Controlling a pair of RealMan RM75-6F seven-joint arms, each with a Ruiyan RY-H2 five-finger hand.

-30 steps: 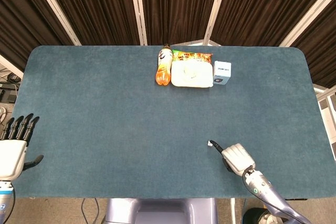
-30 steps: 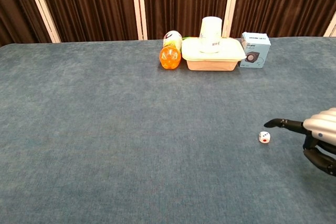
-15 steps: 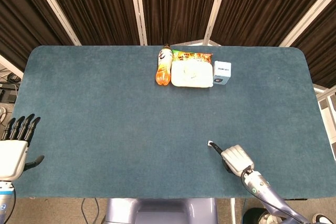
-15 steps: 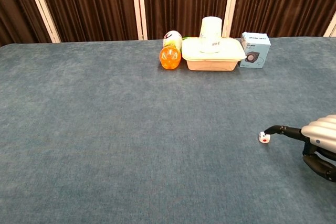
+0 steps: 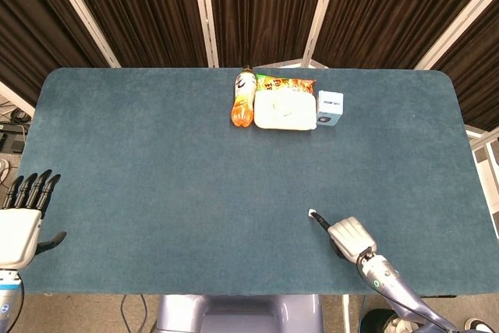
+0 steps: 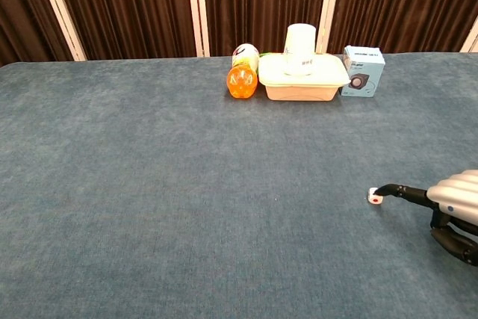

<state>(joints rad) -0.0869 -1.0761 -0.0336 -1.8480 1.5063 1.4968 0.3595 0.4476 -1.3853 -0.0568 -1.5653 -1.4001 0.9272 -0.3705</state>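
Below, our right hand [image 6: 455,201], one finger stretched out and the others curled under, touches the die [image 6: 373,199] lying just left of its fingertip.

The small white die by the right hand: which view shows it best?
The chest view. There the die sits on the table at the tip of the right hand's outstretched finger, its white face and a red spot visible. In the head view it is only a tiny white speck by that finger.
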